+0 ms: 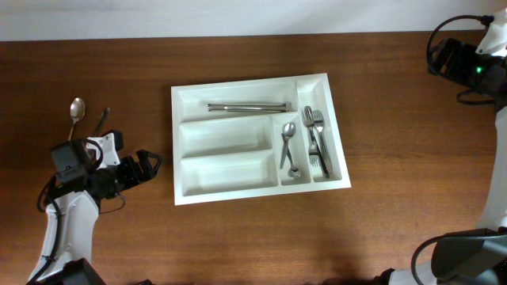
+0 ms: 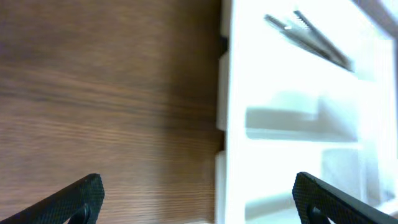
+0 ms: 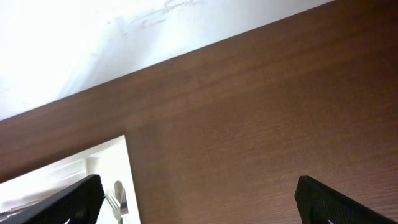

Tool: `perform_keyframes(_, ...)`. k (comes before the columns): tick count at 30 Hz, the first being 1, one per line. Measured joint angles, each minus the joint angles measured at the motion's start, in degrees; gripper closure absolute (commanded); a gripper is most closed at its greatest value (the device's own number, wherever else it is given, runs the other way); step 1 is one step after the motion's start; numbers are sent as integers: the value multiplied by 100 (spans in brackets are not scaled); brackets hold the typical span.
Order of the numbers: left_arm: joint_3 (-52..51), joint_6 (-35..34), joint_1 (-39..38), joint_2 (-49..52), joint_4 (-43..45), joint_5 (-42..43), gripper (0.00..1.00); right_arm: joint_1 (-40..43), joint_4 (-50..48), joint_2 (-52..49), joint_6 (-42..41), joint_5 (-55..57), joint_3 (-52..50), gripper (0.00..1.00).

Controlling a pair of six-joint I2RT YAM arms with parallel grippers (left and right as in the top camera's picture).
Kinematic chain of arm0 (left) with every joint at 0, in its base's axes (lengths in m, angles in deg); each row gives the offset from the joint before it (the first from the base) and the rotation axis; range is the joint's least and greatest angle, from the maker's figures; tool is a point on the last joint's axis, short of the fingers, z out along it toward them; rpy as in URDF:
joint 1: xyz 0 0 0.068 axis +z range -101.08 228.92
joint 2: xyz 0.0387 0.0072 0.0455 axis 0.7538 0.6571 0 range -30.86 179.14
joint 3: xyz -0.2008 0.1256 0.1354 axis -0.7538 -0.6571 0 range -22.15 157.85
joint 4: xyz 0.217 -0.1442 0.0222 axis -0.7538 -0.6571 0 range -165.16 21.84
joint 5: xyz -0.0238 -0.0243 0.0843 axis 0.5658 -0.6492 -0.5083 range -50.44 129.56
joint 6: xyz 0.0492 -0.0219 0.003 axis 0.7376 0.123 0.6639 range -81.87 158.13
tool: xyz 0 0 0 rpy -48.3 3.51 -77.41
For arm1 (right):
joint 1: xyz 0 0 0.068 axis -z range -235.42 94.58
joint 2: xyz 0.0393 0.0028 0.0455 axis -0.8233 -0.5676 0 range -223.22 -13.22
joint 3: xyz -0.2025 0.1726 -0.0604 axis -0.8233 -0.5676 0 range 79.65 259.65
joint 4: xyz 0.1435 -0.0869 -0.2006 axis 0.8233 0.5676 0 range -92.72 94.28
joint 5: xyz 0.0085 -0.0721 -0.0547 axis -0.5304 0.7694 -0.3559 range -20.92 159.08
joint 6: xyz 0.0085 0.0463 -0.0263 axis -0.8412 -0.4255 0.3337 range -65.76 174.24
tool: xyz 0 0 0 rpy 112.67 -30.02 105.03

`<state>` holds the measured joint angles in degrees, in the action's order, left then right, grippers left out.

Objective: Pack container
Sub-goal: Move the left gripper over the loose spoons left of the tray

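Observation:
The white cutlery tray (image 1: 190,95) lies mid-table. Its top long compartment holds knives (image 1: 249,106). The two narrow compartments hold spoons (image 1: 287,146) and forks (image 1: 315,138). The two lower long compartments hold nothing. A loose spoon (image 1: 76,111) lies on the table at the far left. My left gripper (image 1: 150,165) is open and empty, just left of the tray; in the left wrist view its jaws (image 2: 199,199) straddle the tray's edge (image 2: 225,93). My right gripper (image 3: 199,202) is open and empty, raised at the far right, with the tray's corner (image 3: 106,155) in its view.
A dark thin item (image 1: 103,119) lies beside the loose spoon, partly hidden by my left arm. The brown wooden table (image 1: 396,198) meets a white wall at the back.

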<state>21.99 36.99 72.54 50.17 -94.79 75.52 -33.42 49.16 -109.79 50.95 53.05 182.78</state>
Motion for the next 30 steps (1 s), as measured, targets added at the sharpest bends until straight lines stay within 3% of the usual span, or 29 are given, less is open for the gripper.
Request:
perform_keyframes(7, 894, 0, 4, 15, -162, -133, 1, 0, 278, 0, 0, -17, 0, 1)
perform_keyframes(13, 2597, 212, 4, 24, -822, -1379, 1, 0, 280, 0, 4, -17, 0, 1)
perform_keyframes(20, 4166, 986, 11, 284, -2133, -2868, 1, 0, 282, 0, 2, -17, 0, 1)
perform_keyframes(30, 5779, 1567, 42, 2339, -4061, -3416, 1, 0, 282, 0, -2, -17, -2, 1)
